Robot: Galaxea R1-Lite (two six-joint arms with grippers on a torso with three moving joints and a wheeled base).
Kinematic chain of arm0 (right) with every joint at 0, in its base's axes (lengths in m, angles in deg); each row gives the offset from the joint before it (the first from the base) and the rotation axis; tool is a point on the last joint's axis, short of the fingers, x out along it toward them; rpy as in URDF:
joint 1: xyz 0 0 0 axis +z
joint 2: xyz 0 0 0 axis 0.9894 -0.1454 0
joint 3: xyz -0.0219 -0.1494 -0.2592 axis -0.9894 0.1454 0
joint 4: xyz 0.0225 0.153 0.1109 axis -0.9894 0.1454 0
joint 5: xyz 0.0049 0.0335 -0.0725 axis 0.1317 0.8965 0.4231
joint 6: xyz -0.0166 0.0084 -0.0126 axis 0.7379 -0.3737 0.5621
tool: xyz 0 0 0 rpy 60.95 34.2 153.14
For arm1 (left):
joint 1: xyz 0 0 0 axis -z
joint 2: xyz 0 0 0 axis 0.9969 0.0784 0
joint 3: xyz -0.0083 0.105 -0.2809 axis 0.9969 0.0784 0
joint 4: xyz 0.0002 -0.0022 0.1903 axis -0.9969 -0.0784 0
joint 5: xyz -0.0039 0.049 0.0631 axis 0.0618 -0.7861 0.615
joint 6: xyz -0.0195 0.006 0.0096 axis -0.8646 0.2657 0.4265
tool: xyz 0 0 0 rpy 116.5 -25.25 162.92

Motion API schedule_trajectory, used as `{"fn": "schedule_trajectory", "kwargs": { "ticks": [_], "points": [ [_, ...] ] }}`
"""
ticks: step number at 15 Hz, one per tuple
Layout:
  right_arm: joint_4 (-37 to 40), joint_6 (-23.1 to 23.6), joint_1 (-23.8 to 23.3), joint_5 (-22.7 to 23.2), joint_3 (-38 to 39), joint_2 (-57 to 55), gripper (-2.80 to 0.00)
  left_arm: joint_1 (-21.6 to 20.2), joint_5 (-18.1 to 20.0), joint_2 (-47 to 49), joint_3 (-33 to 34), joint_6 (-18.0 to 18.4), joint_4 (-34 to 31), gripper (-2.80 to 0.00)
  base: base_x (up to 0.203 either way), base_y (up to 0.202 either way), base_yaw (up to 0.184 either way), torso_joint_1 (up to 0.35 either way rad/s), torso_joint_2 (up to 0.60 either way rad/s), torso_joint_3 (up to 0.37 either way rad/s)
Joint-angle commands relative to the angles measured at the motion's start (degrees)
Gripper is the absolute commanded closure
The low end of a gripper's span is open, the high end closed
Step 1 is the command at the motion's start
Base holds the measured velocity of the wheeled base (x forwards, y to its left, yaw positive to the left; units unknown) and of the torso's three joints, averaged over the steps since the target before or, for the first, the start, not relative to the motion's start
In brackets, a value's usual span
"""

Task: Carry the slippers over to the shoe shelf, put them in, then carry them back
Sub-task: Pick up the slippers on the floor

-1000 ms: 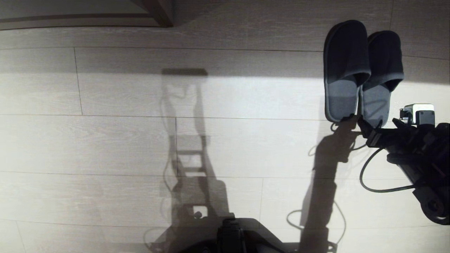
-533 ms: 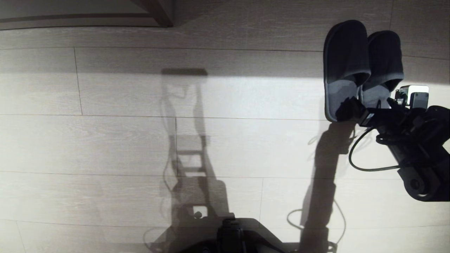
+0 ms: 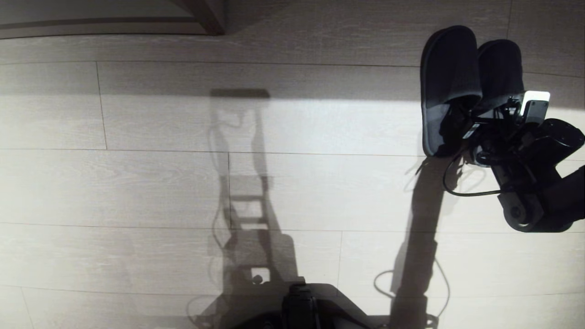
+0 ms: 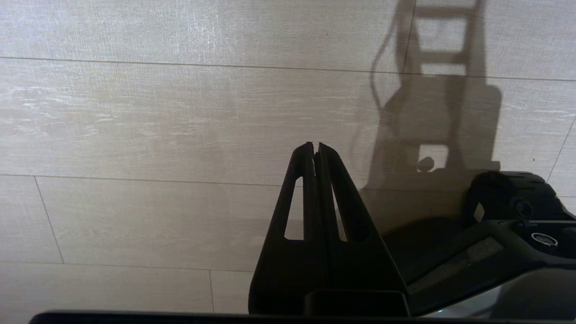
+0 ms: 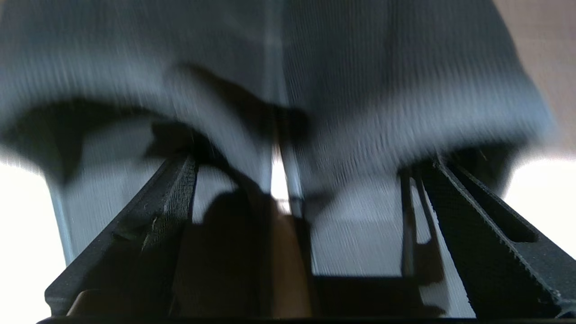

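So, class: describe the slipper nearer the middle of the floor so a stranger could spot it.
Look to the far right of the pale plank floor, where two dark slippers lie side by side. It is the longer-looking left slipper, beside the open right gripper.

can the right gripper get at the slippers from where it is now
Probably yes. The right gripper is open, one finger over each insole, straddling the touching inner edges of the slippers at their openings. Nothing lies between. The left gripper is shut, away over bare floor.

Pale wood-grain plank floor [image 3: 137, 192], bright light band, dark furniture edge [image 3: 201, 16] beyond.
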Motion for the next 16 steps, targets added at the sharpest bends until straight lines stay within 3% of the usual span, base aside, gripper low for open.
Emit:
{"fn": "schedule_trajectory", "kwargs": {
  "ticks": [1, 8, 15, 16],
  "points": [
    [-0.40, -0.14, 0.33, -0.01, -3.66, -2.49, -2.80, 0.00, -0.02, 0.02, 0.00, -0.02, 0.02, 0.00, 0.000, 0.000, 0.000, 0.000, 0.00, 0.000],
    [0.65, -0.01, 1.59, -0.10, -13.48, -6.26, -2.80, 0.00, -0.02, 0.02, 0.00, -0.02, 0.02, 0.00, 0.000, 0.000, 0.000, 0.000, 0.00, 0.000],
    [0.45, 0.56, 1.51, -0.10, -15.85, -6.62, -2.80, 0.00, -0.02, 0.02, 0.00, -0.02, 0.02, 0.00, 0.000, 0.000, 0.000, 0.000, 0.00, 0.000],
    [0.19, 0.49, 1.46, -0.05, -15.72, -6.68, 0.00, 0.00, -0.02, 0.02, 0.00, -0.02, 0.02, 0.00, 0.000, 0.000, 0.000, 0.000, 0.00, 0.000]
  ]
}}
